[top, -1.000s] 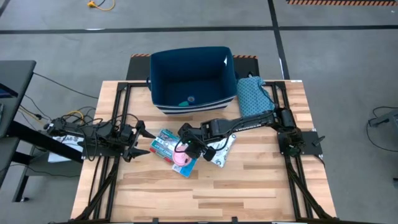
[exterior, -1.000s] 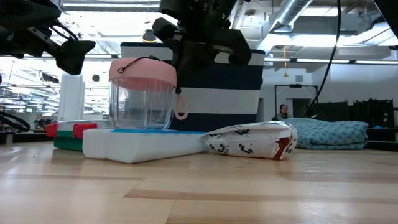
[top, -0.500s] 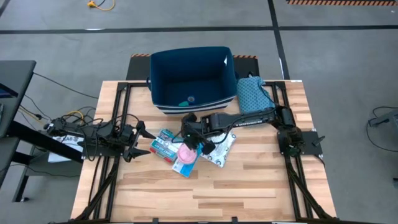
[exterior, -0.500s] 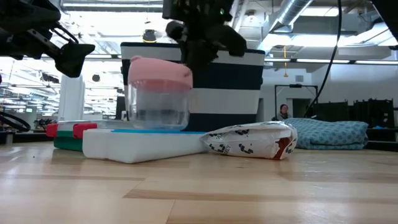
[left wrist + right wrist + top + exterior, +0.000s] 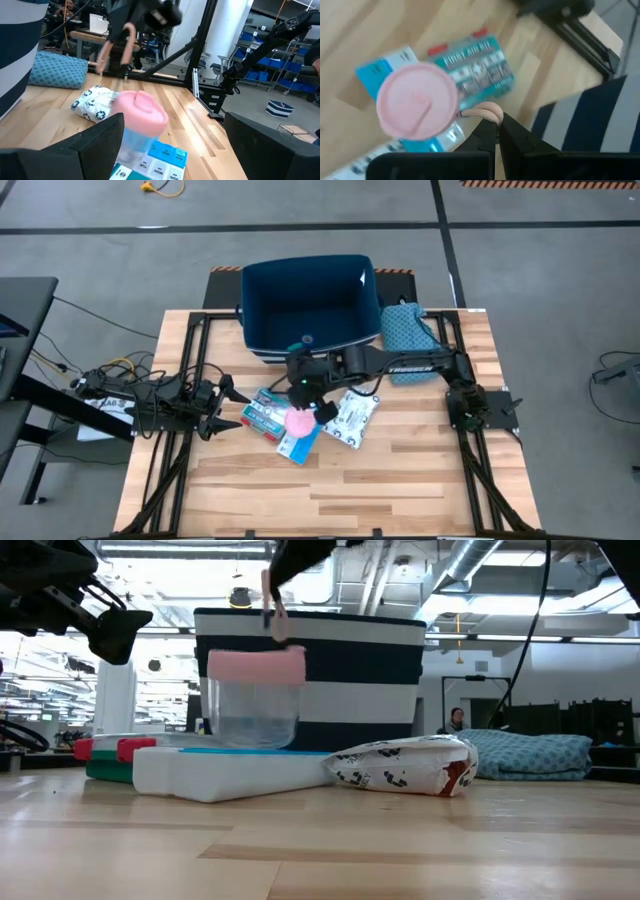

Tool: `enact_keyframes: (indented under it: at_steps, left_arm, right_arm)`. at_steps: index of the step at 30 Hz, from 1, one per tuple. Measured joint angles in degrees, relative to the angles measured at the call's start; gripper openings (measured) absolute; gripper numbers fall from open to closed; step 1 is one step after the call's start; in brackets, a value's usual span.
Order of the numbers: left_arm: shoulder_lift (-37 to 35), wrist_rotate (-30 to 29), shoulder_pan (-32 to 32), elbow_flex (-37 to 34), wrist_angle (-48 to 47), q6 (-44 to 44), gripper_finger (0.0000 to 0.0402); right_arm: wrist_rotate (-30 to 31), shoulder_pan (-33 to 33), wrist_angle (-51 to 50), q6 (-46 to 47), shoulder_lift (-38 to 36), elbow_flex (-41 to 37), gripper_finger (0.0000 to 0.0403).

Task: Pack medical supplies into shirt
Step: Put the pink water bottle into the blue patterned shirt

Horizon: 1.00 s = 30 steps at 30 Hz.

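A clear jar with a pink round lid (image 5: 298, 420) stands on a flat blue-white box (image 5: 297, 446); it also shows in the low view (image 5: 252, 700). My right gripper (image 5: 306, 392) is above it, toward the bin, shut on the lid's pink strap. A second flat box with red tabs (image 5: 262, 412) lies to its left. A white printed pouch (image 5: 352, 418) lies to its right. My left gripper (image 5: 228, 406) is open and empty near the table's left edge. My right gripper pinches the pink loop strap (image 5: 488, 111) of the jar's lid between its two shut fingers, at the strap's free end. The fingers come from above, slanting from the far side. The strap runs up taut from the lid (image 5: 271, 602). The jar's base seems to rest on the box.
A dark blue bin with white stripes (image 5: 308, 350) stands at the table's far middle, with a small teal roll (image 5: 306, 340) inside. A teal patterned cloth (image 5: 405, 330) lies to its right. The near half of the table (image 5: 330, 490) is bare wood.
My right gripper has risen and gone toward the far edge and the bin, shut on the pink strap. The strap, slack beside the jar before, is now drawn up taut. The jar has slid a little toward the right and the far edge on the box.
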Motion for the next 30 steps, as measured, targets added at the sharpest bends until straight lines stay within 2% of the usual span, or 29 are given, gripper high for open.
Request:
enact_keyframes:
  at_steps: [13,15,20,30]
  left_arm:
    - [0.00,0.00,0.00,0.01,-0.02,0.02,0.0334]
    - [0.01,0.00,0.00,0.01,-0.05,0.02,0.0334]
    - [0.01,-0.02,0.01,0.01,-0.72,0.02,0.0334]
    - [0.01,-0.51,0.01,0.00,-0.77,0.02,0.0334]
  right_arm:
    - [-1.50,0.14,-0.73,2.63,0.04,10.55,0.0000]
    - [-1.28,0.12,2.43,2.28,-1.40,9.98,0.0000]
    - [3.31,-0.96,3.79,-0.09,-5.88,10.55,0.0000]
    - [9.37,-11.48,22.96,-6.06,-15.24,10.62,0.0000]
